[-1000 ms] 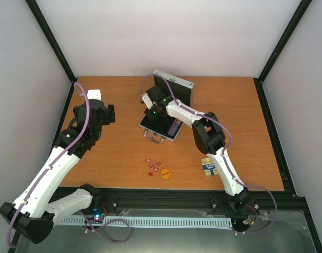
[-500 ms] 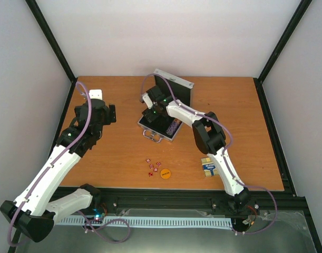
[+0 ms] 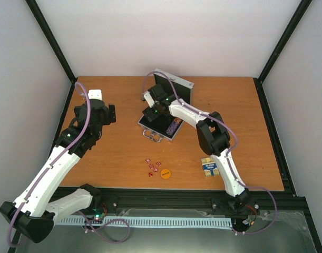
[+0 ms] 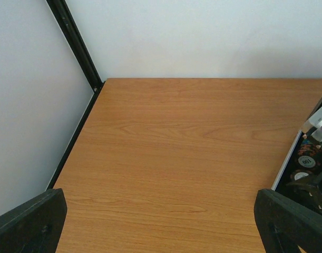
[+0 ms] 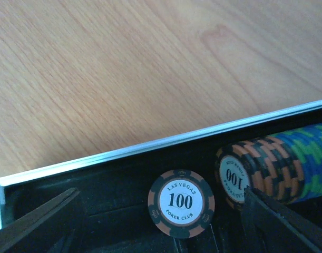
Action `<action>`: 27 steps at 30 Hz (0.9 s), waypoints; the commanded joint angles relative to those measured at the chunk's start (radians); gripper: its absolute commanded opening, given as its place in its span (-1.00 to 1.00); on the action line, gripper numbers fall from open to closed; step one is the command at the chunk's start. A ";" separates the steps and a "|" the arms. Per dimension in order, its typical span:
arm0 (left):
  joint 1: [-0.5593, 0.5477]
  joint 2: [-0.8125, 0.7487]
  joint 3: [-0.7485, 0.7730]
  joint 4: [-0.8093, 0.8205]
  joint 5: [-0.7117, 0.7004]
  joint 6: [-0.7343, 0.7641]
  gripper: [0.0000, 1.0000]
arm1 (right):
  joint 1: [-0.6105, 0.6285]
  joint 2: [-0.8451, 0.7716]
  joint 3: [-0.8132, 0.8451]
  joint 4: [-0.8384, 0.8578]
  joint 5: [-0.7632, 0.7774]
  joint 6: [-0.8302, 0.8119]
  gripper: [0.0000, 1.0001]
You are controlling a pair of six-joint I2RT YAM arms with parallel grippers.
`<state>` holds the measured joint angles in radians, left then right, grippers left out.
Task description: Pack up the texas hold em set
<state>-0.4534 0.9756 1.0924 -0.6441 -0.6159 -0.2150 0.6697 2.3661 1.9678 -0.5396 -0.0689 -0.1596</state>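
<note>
Right fingers (image 5: 45, 224) spread wide astride a loose chip (image 5: 181, 203) in the case (image 5: 150, 146), holding nothing, probably to seat it; left fingers (image 4: 29, 219) open, empty, parked aside.

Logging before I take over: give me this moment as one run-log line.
right gripper: open, over loose 100 chip in case, beside chip row | left gripper: open, empty | dice, orange disc, card deck: on table

A wood-grain counter (image 3: 118, 153) fills the floor of a white-walled enclosure (image 3: 166, 37), with black frame posts (image 3: 51, 39) rising from its far corners. A black rail (image 3: 166, 200) runs along the near edge, and a white slotted strip (image 3: 166, 222) lies just beyond it.
</note>
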 commanded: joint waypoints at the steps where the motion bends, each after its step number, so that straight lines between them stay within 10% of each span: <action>1: 0.005 -0.016 0.008 0.014 0.006 -0.020 1.00 | 0.004 -0.089 -0.008 0.006 -0.029 0.021 0.64; 12: 0.005 -0.012 0.011 0.015 0.009 -0.018 0.99 | 0.003 -0.023 0.162 -0.207 0.188 0.144 0.87; 21: 0.005 0.004 0.011 0.018 0.016 -0.023 0.99 | 0.001 0.023 0.179 -0.259 0.170 0.199 -0.03; 27: 0.005 0.007 0.006 0.022 0.013 -0.022 0.99 | 0.000 0.007 0.129 -0.240 0.124 0.194 -0.12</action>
<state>-0.4534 0.9779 1.0924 -0.6437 -0.6014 -0.2173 0.6689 2.3768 2.1155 -0.7784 0.0860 0.0269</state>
